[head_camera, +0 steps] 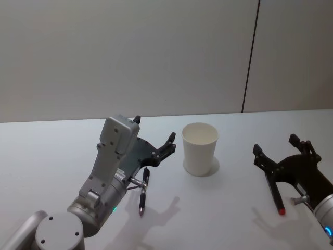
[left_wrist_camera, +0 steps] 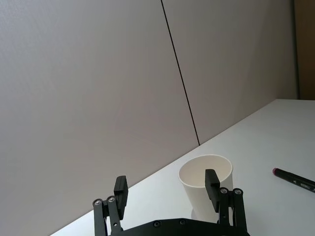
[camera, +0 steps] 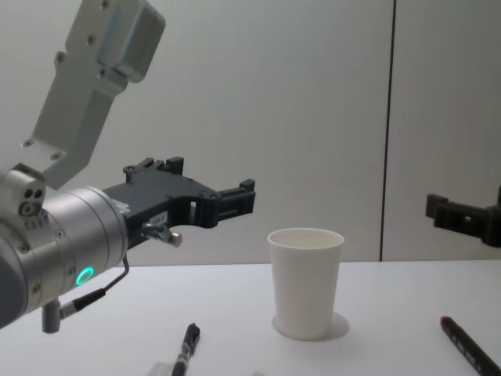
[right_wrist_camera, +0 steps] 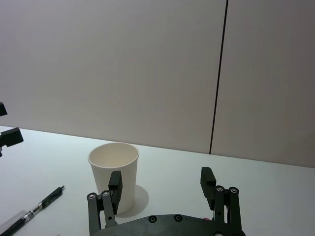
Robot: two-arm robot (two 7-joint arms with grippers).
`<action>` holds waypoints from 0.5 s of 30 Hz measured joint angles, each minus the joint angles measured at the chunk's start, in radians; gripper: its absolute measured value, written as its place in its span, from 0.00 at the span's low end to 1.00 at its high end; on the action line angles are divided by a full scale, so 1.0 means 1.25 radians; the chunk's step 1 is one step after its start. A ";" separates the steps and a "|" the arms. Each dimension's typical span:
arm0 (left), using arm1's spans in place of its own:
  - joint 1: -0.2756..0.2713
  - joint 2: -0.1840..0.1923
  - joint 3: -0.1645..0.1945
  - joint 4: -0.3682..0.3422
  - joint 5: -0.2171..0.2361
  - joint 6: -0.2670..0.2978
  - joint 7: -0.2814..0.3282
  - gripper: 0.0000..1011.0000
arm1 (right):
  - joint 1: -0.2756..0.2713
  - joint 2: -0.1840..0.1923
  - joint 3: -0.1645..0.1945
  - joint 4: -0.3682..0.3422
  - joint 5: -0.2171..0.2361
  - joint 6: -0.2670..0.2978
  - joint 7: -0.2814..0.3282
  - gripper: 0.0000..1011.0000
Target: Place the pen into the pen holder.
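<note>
Evidently light, stiff and smooth-barrelled, apt to roll or slip under a skewed pinch: the black pen (head_camera: 144, 191), flat on the tabletop (head_camera: 52, 151), to the left of the white paper cup (head_camera: 200, 148) and near it. Best taken across the barrel near its middle, squarely from above. Lies just below the left gripper (head_camera: 154, 128), apart from it. Fingers spread wide there, holding nothing, raised off the tabletop and aimed toward the cup. Upright, that cup, with no pen in it, and probably light enough to tip at a nudge. Farther right, a red-tipped pen (head_camera: 276, 197), also flat on the tabletop, beneath the right gripper (head_camera: 275, 144), likewise spread, empty and hovering clear. Cannot tell which pen is meant.
</note>
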 joint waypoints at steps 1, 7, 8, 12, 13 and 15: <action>0.000 0.000 0.000 0.000 0.000 0.000 0.000 0.99 | 0.000 0.000 0.000 -0.001 0.003 0.004 0.002 0.99; 0.000 0.000 0.000 0.000 0.000 0.000 0.000 0.99 | 0.006 0.002 0.007 -0.018 0.028 0.045 0.011 0.99; 0.000 0.000 0.000 0.000 0.000 0.000 0.000 0.99 | 0.007 0.003 0.008 -0.019 0.032 0.051 0.012 0.99; 0.000 0.000 0.000 0.000 0.000 0.000 0.000 0.99 | 0.015 0.005 0.014 -0.027 0.052 0.090 0.013 0.99; 0.000 0.000 0.000 0.000 0.000 0.000 0.000 0.99 | 0.019 0.005 0.017 -0.030 0.060 0.107 0.013 0.99; 0.000 0.000 0.000 0.000 0.000 0.000 0.000 0.99 | 0.023 0.005 0.020 -0.032 0.069 0.124 0.013 0.99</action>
